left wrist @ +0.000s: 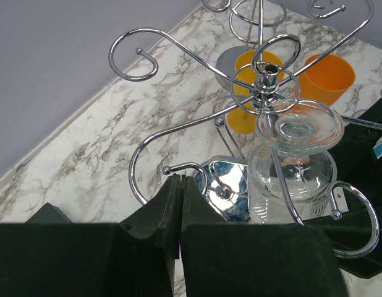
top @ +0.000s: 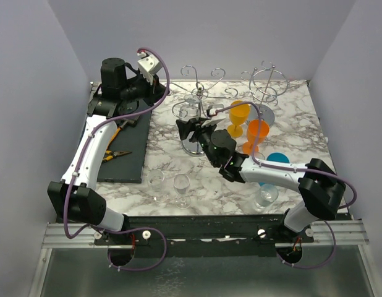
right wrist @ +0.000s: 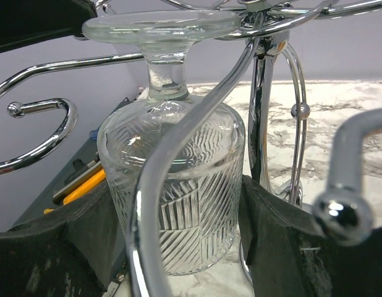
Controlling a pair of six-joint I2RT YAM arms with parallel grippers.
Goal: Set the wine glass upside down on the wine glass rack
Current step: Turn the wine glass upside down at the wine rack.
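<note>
A clear ribbed wine glass (right wrist: 178,154) hangs upside down, its foot on top of the curled arms of the chrome rack (right wrist: 49,63). My right gripper (right wrist: 175,210) is shut on its bowl, one black finger (right wrist: 271,235) on each side. In the left wrist view the glass (left wrist: 290,173) hangs under the rack's hub (left wrist: 265,80). From above, the right gripper (top: 190,130) sits at the rack (top: 200,99) and hides part of the glass. My left gripper (left wrist: 180,185) is shut and empty, raised at the back left (top: 148,64).
A second chrome rack (top: 268,86) stands at the back right. A yellow goblet (top: 239,116), an orange goblet (top: 258,133) and a blue cup (top: 277,158) stand right of the rack. Three clear glasses (top: 181,185) stand near the front. A dark mat (top: 126,167) holds tools (top: 117,154).
</note>
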